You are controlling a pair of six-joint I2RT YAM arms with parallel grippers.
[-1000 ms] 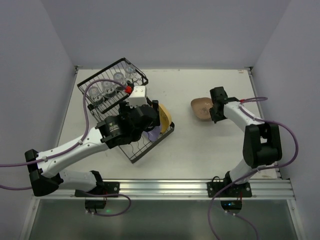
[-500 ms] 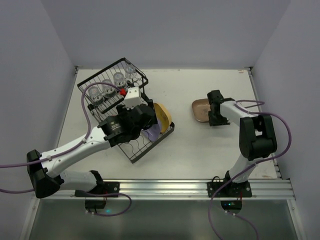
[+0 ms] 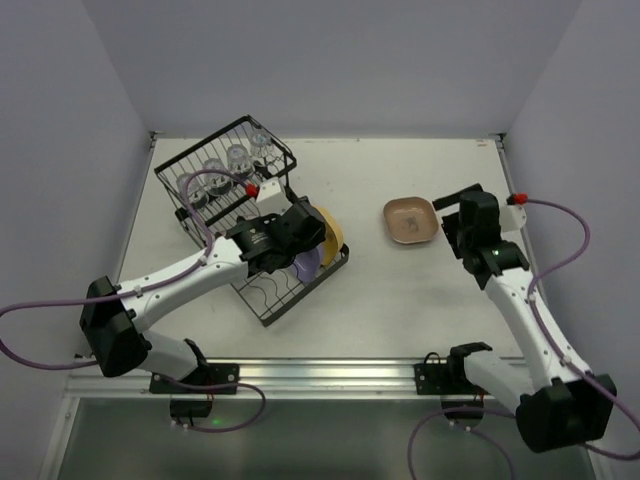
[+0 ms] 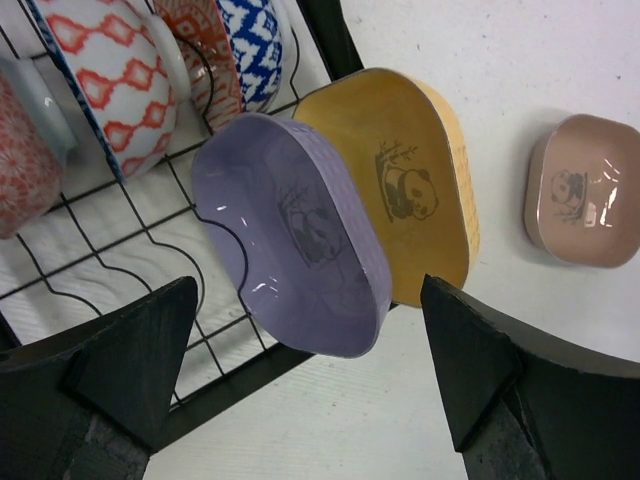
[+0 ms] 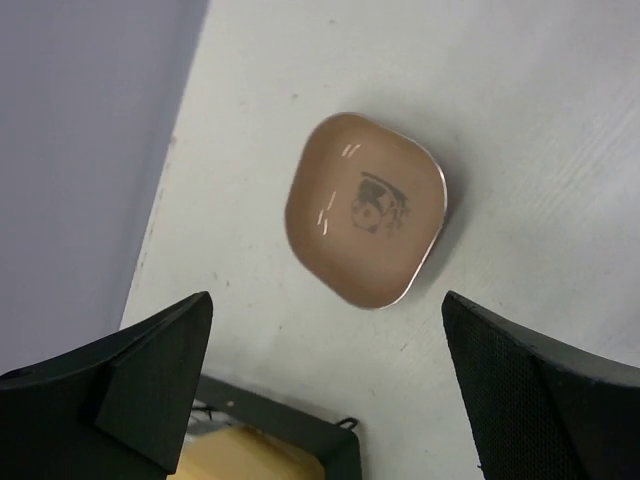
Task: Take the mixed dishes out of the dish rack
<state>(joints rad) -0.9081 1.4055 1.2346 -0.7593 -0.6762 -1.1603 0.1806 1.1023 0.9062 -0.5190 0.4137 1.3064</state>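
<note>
Tan and lying flat on the table (image 3: 380,300), one plate (image 3: 410,220) is now out of the dish rack (image 3: 300,297) and sits well apart from it, off the rack's plate end, with bare tabletop between the two. That is the fresh change: a moment ago the right gripper (image 3: 452,222) was clamped on this tan plate and held it tilted over the table, and now its jaws stand wide apart with nothing between them, drawn back to the side of the plate farther from the rack. The wrist view shows the plate resting right side up, its printed figure facing upward, touched by neither finger. So one dish counts as unloaded, and the right arm looks free for another. The left gripper (image 4: 308,290) has meanwhile come down over the rack's plate end and hovers there, jaws spread and holding nothing, looking down at the purple plate (image 4: 290,230). This plate leans on edge in the rack's flat tray section, against the yellow plate (image 4: 410,180) that stands at the outer edge of the rack. Whether a finger touches the purple plate cannot be told, though it seems the likely next pick. Most of the work remains: the patterned bowls (image 4: 120,60) sit farther inside the rack, and the glass cups (image 3: 225,165) stand in its deeper basket section.
</note>
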